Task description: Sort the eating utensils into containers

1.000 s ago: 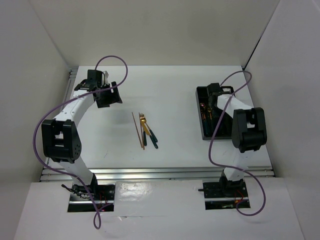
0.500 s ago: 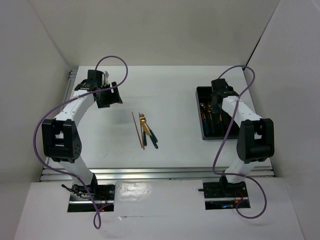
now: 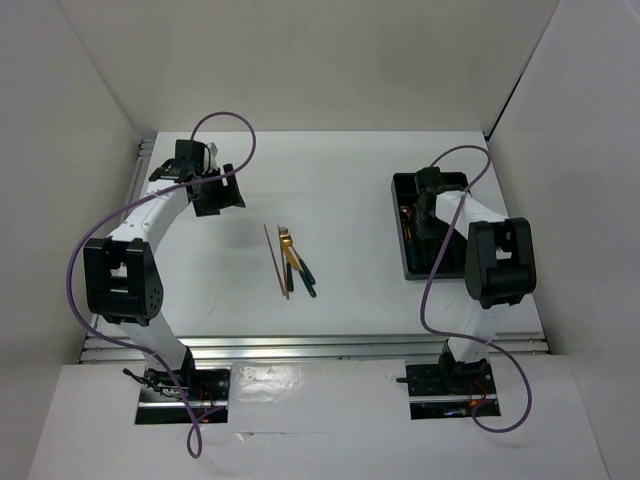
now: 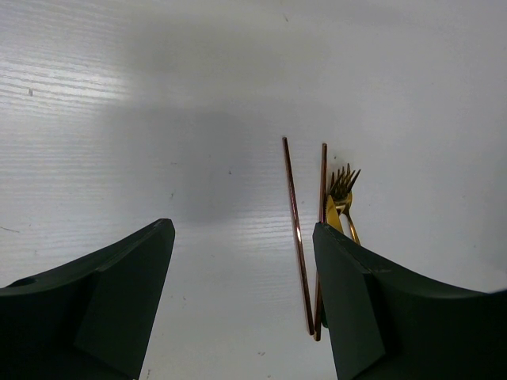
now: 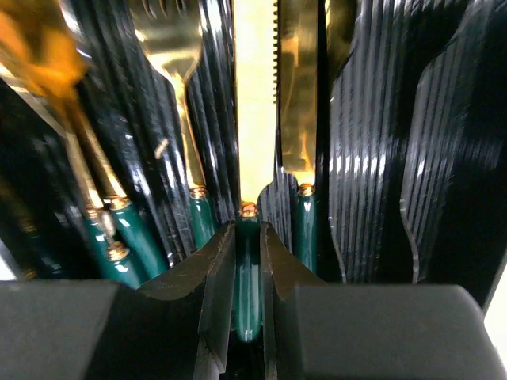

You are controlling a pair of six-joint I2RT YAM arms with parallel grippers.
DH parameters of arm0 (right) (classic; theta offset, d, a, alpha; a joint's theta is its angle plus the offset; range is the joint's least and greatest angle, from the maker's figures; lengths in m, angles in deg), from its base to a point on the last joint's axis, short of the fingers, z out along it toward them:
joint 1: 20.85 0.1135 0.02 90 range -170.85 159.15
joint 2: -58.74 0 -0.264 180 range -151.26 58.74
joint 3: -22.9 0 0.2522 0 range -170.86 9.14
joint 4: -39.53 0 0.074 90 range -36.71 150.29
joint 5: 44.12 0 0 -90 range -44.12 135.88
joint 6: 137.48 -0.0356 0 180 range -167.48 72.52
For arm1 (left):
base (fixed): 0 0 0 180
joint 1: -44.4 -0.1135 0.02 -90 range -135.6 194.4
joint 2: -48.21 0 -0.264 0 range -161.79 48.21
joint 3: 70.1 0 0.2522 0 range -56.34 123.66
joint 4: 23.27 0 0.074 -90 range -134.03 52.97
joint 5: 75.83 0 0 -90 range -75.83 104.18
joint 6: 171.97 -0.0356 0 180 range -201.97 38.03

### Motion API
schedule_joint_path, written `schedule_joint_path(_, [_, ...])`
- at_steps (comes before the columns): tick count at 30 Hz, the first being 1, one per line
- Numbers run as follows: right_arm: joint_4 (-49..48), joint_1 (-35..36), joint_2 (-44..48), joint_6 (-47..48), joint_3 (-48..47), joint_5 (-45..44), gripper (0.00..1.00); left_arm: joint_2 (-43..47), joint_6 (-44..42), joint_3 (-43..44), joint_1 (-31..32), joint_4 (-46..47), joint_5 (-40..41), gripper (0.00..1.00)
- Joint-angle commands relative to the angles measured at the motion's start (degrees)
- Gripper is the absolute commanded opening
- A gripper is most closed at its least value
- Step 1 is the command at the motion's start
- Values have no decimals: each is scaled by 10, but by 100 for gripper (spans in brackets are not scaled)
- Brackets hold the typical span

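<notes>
My right gripper (image 3: pixel 427 207) is low over the black divided tray (image 3: pixel 401 262) at the right. In the right wrist view it (image 5: pixel 248 237) is shut on the dark teal handle of a knife (image 5: pixel 253 103) with a gold serrated blade, which points into a narrow compartment of the tray (image 5: pixel 372 158). A gold fork (image 5: pixel 170 47) and another gold knife (image 5: pixel 299 103) lie in the compartments beside it. My left gripper (image 3: pixel 218 196) is open and empty at the back left. Two brown chopsticks (image 3: pixel 274 260) and gold forks with teal handles (image 3: pixel 291 252) lie mid-table. The left wrist view shows my open gripper (image 4: pixel 244 229), the chopsticks (image 4: pixel 295 229) and a fork (image 4: pixel 341 186).
White walls enclose the table on the left, back and right. A metal rail (image 3: pixel 300 345) runs along the near edge. Purple cables (image 3: pixel 440 270) loop around both arms.
The right arm's elbow swung out to the right and came back, while its gripper stayed over the tray. The left arm has not moved.
</notes>
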Motion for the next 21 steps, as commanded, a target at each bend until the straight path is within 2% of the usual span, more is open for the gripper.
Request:
schedule_joint_path(1, [36, 2, -13, -7, -22, -32, 0, -5, -5, 19, -3, 2, -5, 85])
schedule_joint_path(10, [44, -3, 36, -1, -47, -48, 0, -10, -5, 19, -3, 2, -10, 85])
schedule_joint_path(13, [29, -3, 58, 5, -47, -24, 0, -10, -5, 19, -3, 2, -10, 85])
schedule_joint_path(21, [43, -3, 45, 21, -47, -59, 0, -10, -5, 19, -3, 2, -10, 85])
